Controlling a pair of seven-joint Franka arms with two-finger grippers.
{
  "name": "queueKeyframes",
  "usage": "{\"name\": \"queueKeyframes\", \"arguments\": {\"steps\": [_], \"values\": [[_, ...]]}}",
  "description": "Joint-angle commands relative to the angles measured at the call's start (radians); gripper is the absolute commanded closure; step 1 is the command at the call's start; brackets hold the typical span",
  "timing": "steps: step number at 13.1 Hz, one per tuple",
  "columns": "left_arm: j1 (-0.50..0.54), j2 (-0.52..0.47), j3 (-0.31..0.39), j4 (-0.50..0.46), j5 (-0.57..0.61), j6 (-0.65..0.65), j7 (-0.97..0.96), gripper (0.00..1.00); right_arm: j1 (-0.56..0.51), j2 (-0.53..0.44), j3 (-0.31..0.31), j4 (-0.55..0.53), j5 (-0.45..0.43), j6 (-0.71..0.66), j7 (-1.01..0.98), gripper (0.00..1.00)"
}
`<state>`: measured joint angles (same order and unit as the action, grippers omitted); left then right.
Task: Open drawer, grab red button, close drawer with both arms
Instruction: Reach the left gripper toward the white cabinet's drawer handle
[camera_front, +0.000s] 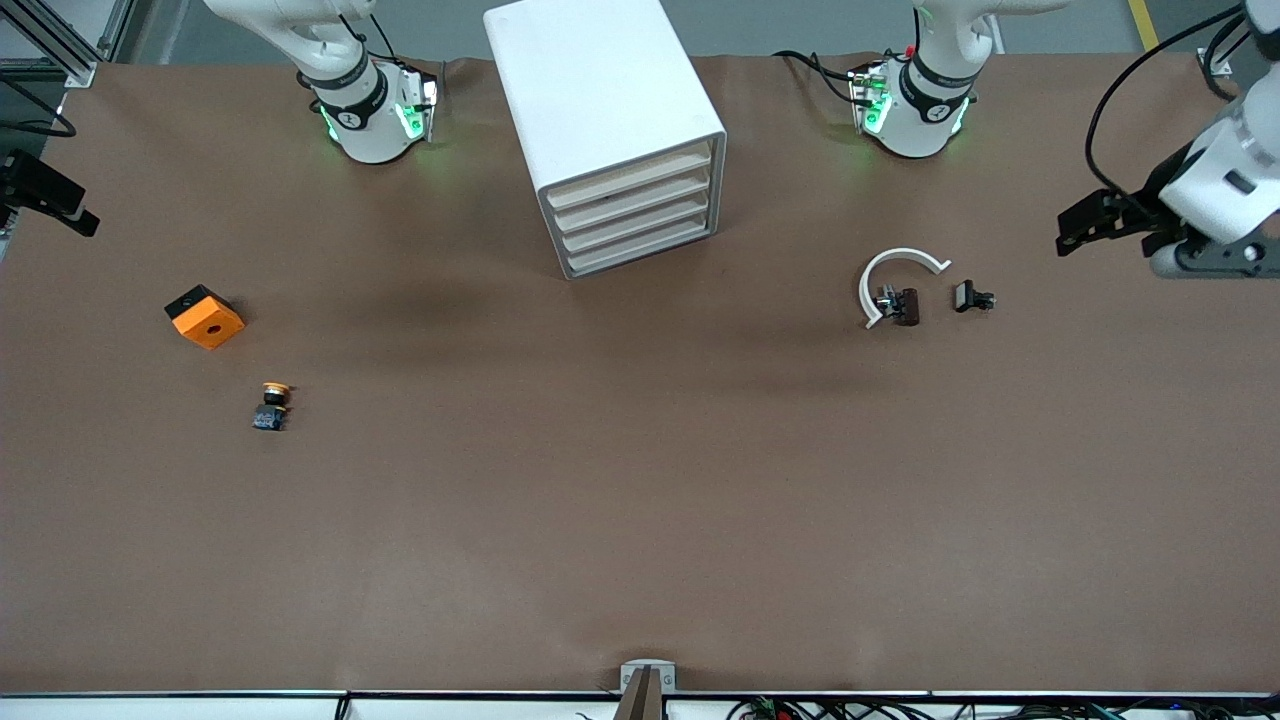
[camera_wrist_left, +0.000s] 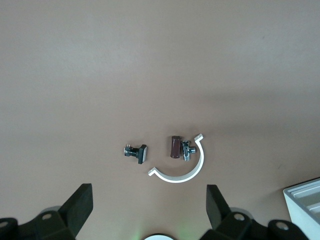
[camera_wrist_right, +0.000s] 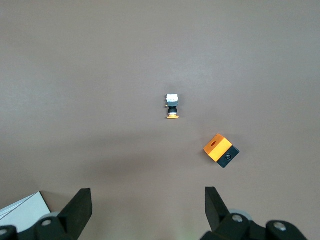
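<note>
The white cabinet (camera_front: 610, 110) stands between the two arm bases, and its four cream-fronted drawers (camera_front: 640, 215) are all pushed in. No red-capped button shows in any view. My left gripper (camera_front: 1085, 225) hangs open over the table's edge at the left arm's end, and in its wrist view the left gripper (camera_wrist_left: 149, 205) has nothing between its fingers. My right gripper (camera_front: 55, 200) hangs over the edge at the right arm's end. The right wrist view shows the right gripper (camera_wrist_right: 148, 207) open and empty too.
An orange cube with a hole (camera_front: 204, 316) (camera_wrist_right: 220, 149) and a yellow-orange capped button (camera_front: 272, 405) (camera_wrist_right: 172, 106) lie toward the right arm's end. A white C-shaped ring (camera_front: 895, 275) (camera_wrist_left: 192, 167), a brown-and-metal part (camera_front: 898, 305) and a small black part (camera_front: 972, 297) lie toward the left arm's end.
</note>
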<state>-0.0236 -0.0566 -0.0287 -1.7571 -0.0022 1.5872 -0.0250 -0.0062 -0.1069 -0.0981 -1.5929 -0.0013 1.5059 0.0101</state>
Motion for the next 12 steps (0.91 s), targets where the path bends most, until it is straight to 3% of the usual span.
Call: {"name": "queueKeyframes", "arguments": {"steps": [1,6,12], "values": [[-0.010,0.098,-0.013,0.015,-0.012,0.029,-0.003,0.00,0.003,-0.025,0.003,-0.021,-0.014,0.008,-0.004,0.00],[-0.029,0.219,-0.016,-0.108,-0.012,0.262,-0.045,0.00,0.003,-0.025,0.004,-0.021,-0.014,0.007,-0.002,0.00],[-0.036,0.400,-0.109,-0.097,-0.010,0.385,-0.240,0.00,0.003,-0.025,0.003,-0.021,-0.014,0.007,-0.002,0.00]]}}
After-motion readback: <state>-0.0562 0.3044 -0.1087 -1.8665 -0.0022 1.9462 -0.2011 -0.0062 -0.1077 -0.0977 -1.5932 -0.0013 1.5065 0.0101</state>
